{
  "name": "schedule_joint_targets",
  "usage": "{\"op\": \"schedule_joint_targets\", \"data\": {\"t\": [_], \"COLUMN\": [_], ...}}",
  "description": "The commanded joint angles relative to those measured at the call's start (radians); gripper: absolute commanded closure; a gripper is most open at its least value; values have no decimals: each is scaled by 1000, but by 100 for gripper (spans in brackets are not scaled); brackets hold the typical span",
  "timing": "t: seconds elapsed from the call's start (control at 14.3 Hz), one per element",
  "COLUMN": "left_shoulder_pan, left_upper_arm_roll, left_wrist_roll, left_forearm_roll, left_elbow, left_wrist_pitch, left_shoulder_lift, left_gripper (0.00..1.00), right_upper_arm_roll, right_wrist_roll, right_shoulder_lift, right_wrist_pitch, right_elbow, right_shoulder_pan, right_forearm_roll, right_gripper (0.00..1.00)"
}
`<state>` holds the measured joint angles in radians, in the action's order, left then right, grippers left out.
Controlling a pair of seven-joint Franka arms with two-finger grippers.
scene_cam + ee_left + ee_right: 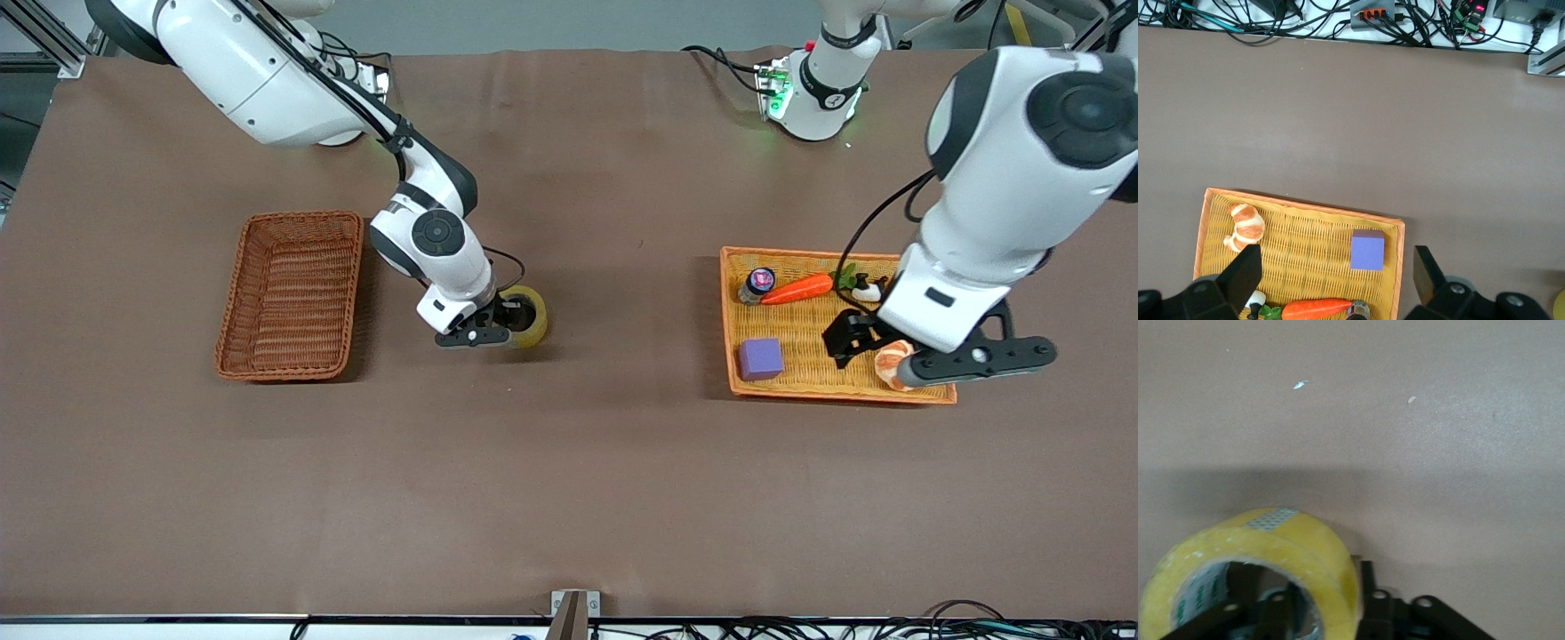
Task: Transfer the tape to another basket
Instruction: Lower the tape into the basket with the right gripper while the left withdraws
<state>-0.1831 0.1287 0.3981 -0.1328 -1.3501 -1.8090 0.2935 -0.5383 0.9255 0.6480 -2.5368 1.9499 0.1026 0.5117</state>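
The tape (533, 327) is a yellowish ring held flat by my right gripper (508, 322). One finger is inside the ring and one outside, shut on its wall. They are low over the bare brown cloth, beside the dark reddish-brown wicker basket (233, 307), which holds nothing. The right wrist view shows the tape (1271, 537) clamped in the right gripper (1331, 590). My left gripper (858, 342) is open and empty over the orange-rimmed basket, and its dark fingers (1243, 275) frame that basket in the left wrist view.
The orange-rimmed yellow basket (731, 320) at the left arm's end holds a purple cube (760, 359), a carrot (797, 289), a small jar (757, 283), a bread-like toy (889, 363) and a small black-and-white toy (867, 289). Cables run along the table's front edge.
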Motion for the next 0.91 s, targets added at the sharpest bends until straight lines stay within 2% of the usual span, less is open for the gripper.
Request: {"op": "schedule_joint_targets", "data": {"t": [0.0, 0.21, 0.28, 0.42, 0.56, 0.63, 0.7, 0.84], "left_shoulder_pan": [36, 57, 79, 83, 92, 102, 129, 154], "left_upper_arm_roll": [3, -35, -43, -113, -136, -144, -144, -144], "left_wrist_roll": [-73, -171, -226, -295, -347, -375, -398, -407], "left_forearm_roll": [68, 114, 163, 212, 222, 222, 220, 220], "left_elbow": [-82, -147, -161, -193, -247, -268, -286, -308], "left_wrist_pitch": [5, 5, 7, 10, 10, 10, 8, 7], "left_shoulder_lift": [-98, -174, -203, -261, -321, -342, -362, -376], "left_gripper": [0, 0, 0, 0, 0, 0, 0, 0], "right_upper_arm_roll": [-11, -52, -75, -80, -72, -65, -18, 125], "right_wrist_roll": [81, 130, 131, 125, 17, -87, -208, -449], "right_shoulder_lift": [12, -36, -77, -164, -267, -304, -367, -491], "right_wrist_pitch": [4, 38, 99, 202, 294, 337, 380, 424], "right_elbow": [-14, -26, -29, -35, -31, -29, -26, 16], "right_shoulder_pan": [-15, -50, -72, -90, -127, -156, -161, -147], "right_forearm_roll": [39, 28, 28, 25, -28, -92, -176, -290], "right_gripper": [100, 100, 100, 100, 100, 100, 100, 100]}}
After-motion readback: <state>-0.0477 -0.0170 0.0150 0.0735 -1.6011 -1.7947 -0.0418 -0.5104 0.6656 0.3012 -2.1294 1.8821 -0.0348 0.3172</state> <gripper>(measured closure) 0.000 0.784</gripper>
